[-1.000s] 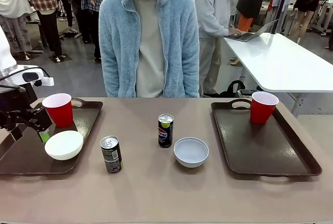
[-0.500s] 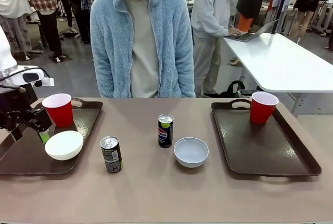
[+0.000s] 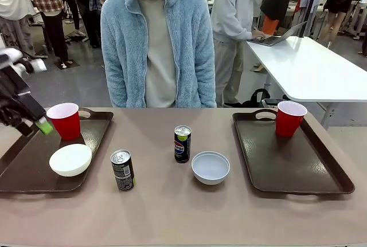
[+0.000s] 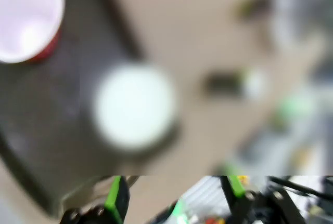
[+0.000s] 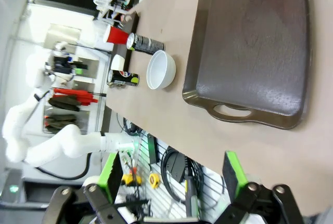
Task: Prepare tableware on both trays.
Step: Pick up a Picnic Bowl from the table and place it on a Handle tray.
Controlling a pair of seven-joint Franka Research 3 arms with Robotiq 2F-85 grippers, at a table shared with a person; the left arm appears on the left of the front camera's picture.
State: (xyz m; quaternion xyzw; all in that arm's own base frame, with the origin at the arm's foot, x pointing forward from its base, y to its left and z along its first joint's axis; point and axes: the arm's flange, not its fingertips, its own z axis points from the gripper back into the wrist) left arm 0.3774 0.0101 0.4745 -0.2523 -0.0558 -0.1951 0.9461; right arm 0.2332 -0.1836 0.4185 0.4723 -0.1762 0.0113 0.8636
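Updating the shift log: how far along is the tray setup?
Done: left tray holds a red cup and white bowl; right tray holds the other red cup. In hand: nothing; left gripper and right gripper are open, empty. Left: the second bowl, the Pepsi can and the dark can sit on the table between the trays.

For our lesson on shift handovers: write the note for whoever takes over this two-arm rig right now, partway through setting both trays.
Left gripper: jaws open, empty, raised beside the left cup.
Right gripper: jaws open, empty, back from the right tray.
Done: left tray holds the left cup and a white bowl; right tray holds the right cup.
Left: second bowl, Pepsi can, dark can stand on the table between trays; likely bowl to the right tray, one can each.
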